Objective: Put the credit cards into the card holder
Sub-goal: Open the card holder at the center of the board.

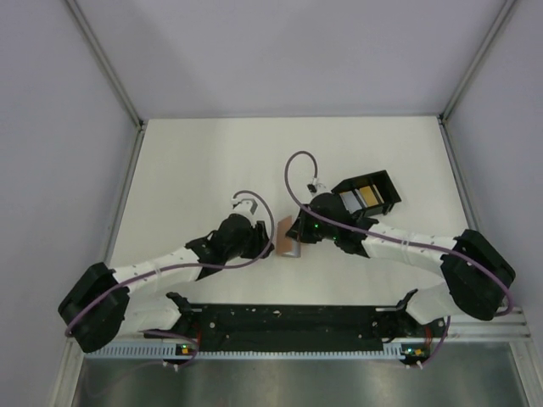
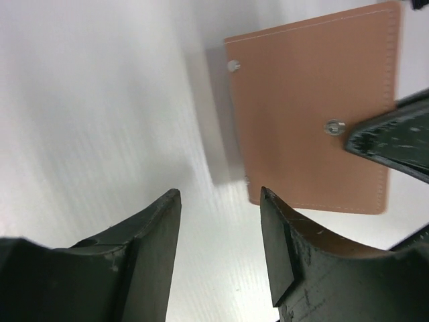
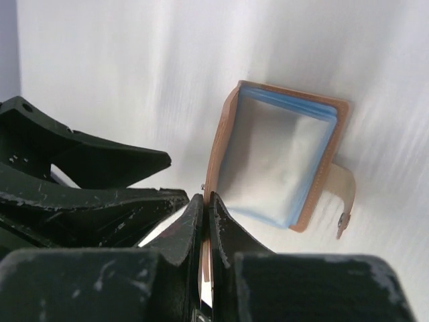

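Observation:
The card holder lies with its cover lifted between my two grippers at mid-table. It is tan outside, and it is spread open to pale blue-grey sleeves. My right gripper is shut on the edge of its tan cover. My left gripper is open just left of the holder with nothing between its fingers. The right gripper's dark finger shows against the cover in the left wrist view. The credit cards, a yellow-orange one and a pale one, lie in a black tray.
The black open tray sits just behind and right of the right gripper. A cable loops above that wrist. The white table is walled on the left, right and far sides.

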You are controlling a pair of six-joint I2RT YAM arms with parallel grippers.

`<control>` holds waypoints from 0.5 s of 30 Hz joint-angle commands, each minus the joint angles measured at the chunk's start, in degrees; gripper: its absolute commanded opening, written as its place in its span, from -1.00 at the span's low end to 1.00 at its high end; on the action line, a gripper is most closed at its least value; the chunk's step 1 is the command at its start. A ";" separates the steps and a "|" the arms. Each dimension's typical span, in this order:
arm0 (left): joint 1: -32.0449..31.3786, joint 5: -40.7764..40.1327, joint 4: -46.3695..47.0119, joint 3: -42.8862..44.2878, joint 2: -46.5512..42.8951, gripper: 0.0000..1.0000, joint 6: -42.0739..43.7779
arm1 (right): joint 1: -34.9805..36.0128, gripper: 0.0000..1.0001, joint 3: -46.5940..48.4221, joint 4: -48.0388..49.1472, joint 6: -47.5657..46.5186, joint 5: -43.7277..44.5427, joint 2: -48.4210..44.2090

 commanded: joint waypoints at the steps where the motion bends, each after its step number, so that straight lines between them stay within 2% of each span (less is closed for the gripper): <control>1: -0.10 -13.02 -10.41 2.99 -4.30 0.12 -2.35 | 5.96 -1.00 11.69 -15.44 -6.86 13.12 2.40; 4: -0.01 -20.41 -16.84 3.26 -7.11 0.14 -5.08 | 7.29 -1.00 16.19 -21.16 -8.63 15.67 6.53; 9: 0.78 -25.87 -21.07 1.77 -12.56 0.16 -7.11 | 8.78 -0.98 22.16 -25.92 -10.65 17.88 12.60; 13: 1.22 -25.36 -20.90 1.14 -14.59 0.27 -6.32 | 8.79 -0.71 24.63 -23.74 -11.79 13.06 14.80; 14: 1.22 -24.83 -20.98 1.49 -14.68 0.29 -5.88 | 8.70 -0.60 25.07 -23.20 -11.97 11.83 14.63; 15: 1.22 -24.22 -21.07 1.93 -14.42 0.34 -5.44 | 8.70 -0.38 25.69 -23.20 -12.32 11.20 14.37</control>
